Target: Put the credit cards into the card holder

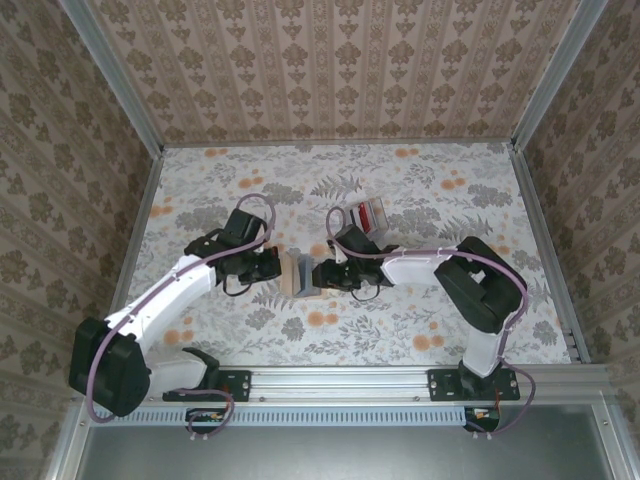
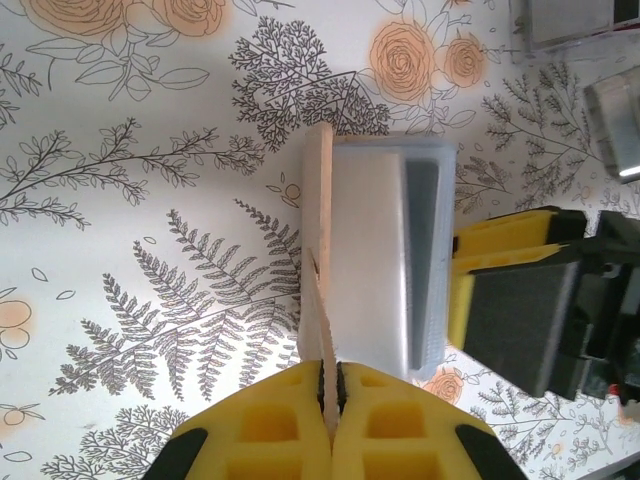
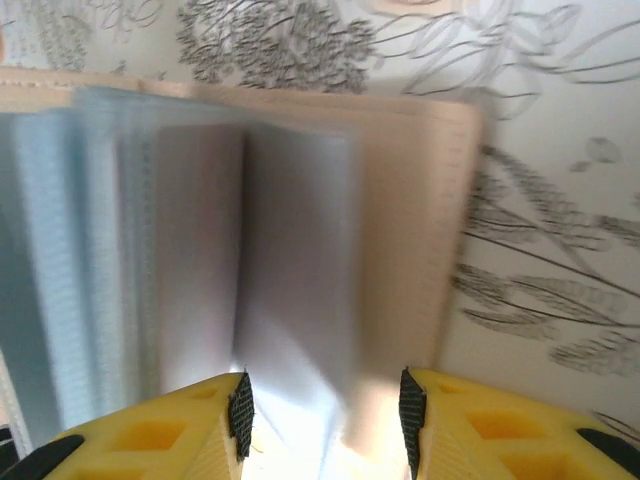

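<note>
The card holder (image 1: 299,273) lies opened at mid table, between both grippers. My left gripper (image 2: 333,400) is shut on its thin tan cover flap (image 2: 318,230), and the grey-blue inner pockets (image 2: 385,260) spread to the right of that flap. My right gripper (image 3: 325,415) is open, its pads either side of a pale inner sleeve (image 3: 290,300) and the other tan cover (image 3: 420,230); contact is unclear in the blur. The credit cards (image 1: 371,215), red and white, lie in a clear box on the table just behind the right gripper (image 1: 322,274).
The floral table covering (image 1: 400,330) runs to patterned walls on three sides, with a metal rail (image 1: 350,380) along the near edge. The right arm's forearm (image 1: 420,265) reaches in from the right, the left arm's (image 1: 170,295) from the left.
</note>
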